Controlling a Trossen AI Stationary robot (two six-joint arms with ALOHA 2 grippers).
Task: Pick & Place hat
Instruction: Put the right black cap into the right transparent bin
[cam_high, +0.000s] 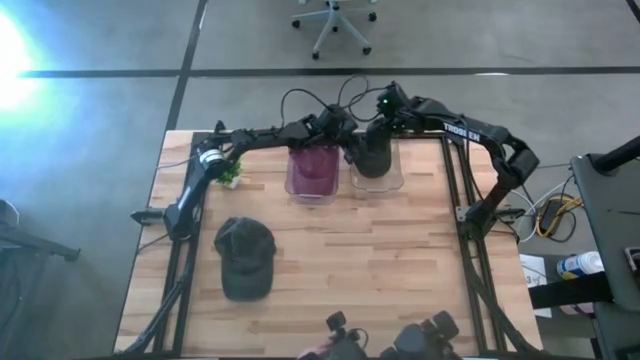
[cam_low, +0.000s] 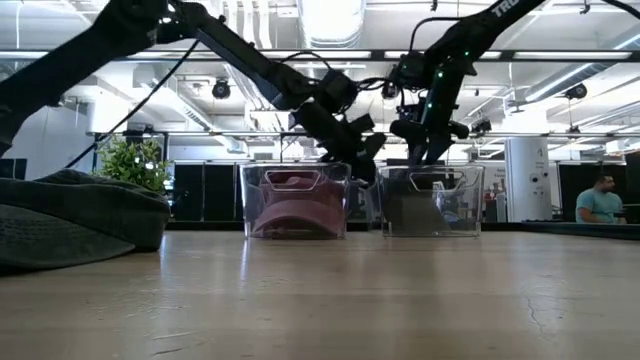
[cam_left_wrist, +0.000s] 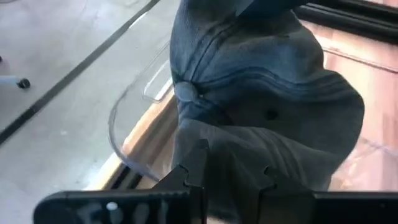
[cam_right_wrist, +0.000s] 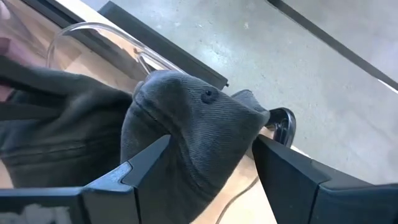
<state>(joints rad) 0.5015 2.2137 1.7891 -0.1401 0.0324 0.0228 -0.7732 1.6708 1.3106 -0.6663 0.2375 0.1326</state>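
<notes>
Right gripper (cam_right_wrist: 211, 165) is part open around a dark grey hat (cam_right_wrist: 186, 124); the right wrist view shows cloth bunched between both fingers, the crown's eyelet facing the camera. In the high view this hat (cam_high: 372, 155) sits over the right clear bin (cam_high: 395, 180) at the far edge of the table (cam_high: 360, 280); whether it rests on the bin floor or hangs just above it, cannot tell.

Left gripper (cam_left_wrist: 224, 180) reaches across beside the same hat, fingers at its cloth. The left wrist view shows the crown button and panel seams directly past the fingers; fingers look closed onto the fabric, but grip is not certain.

Left clear bin (cam_high: 313, 175) holds a maroon hat (cam_high: 315, 162), settled inside. A second dark hat (cam_high: 244, 258) lies on the table near the left front, well apart from both bins, untouched.

Judgement on progress: one hat placed, one at the point of placement and not yet released, one waiting on the table. Remaining: release, clear both arms from the bin, fetch the last hat.

A small plant (cam_high: 231, 174) stands near the left arm.
</notes>
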